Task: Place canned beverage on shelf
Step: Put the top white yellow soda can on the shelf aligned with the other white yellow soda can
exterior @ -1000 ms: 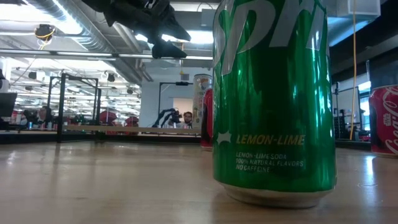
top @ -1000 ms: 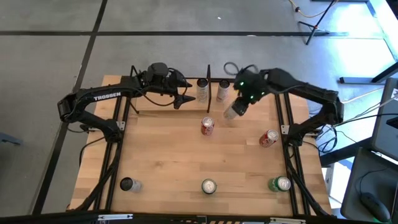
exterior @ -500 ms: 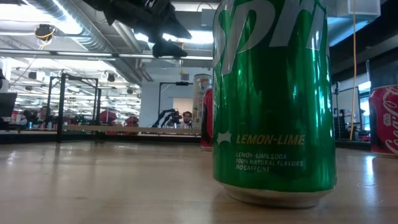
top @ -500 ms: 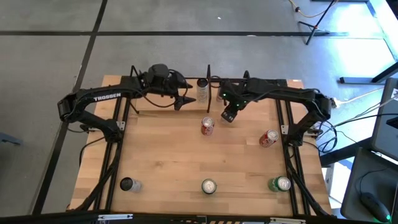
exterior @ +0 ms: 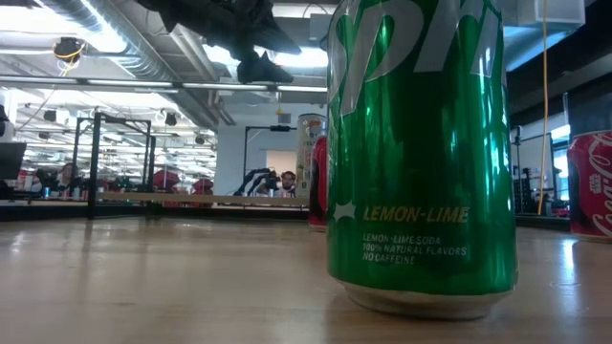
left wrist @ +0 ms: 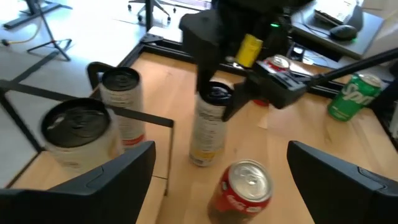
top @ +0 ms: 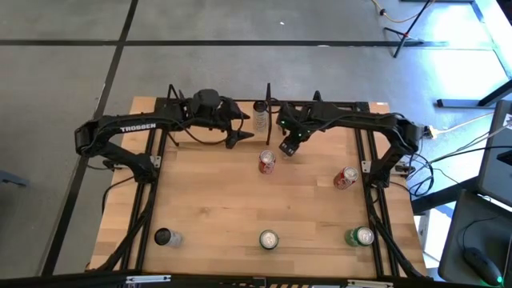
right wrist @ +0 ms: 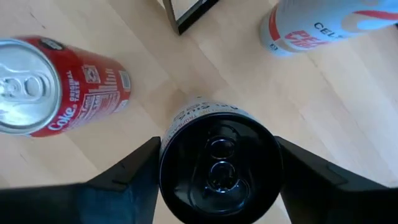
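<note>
My right gripper [top: 290,146] is shut on a slim white can with a black top [left wrist: 208,127], just in front of the shelf [top: 320,106] at the table's far edge. The shelf is a light-wood ledge with black rods and an upright post [top: 268,94]. Two cans [left wrist: 78,134] [left wrist: 121,102] stand on the ledge behind a black rod; one also shows in the high view [top: 260,116]. A red Coke can [top: 266,162] stands on the table near the held can. My left gripper [top: 240,130] is open and empty, hovering left of the shelf cans and facing them. My right gripper pinches the white can between its two fingers, one on each side of the can's upper end [right wrist: 166,163], just below the black top. The fingers come from above, pointing down. The can stands upright under them; I cannot tell whether its base [left wrist: 200,162] touches the table.
A white Celsius can [right wrist: 323,22] and the shelf's black frame corner [right wrist: 186,15] lie just beyond the held can. Another red can [top: 345,178] stands at the right. A dark can [top: 164,237], a silver-topped can [top: 268,239] and a green Sprite can [top: 360,236] stand near the table's near edge.
My right gripper has gone down and toward the table's left with the white can. The can was tilted and is now upright, close to the red Coke can. My left gripper has shifted slightly toward the table's near edge.
</note>
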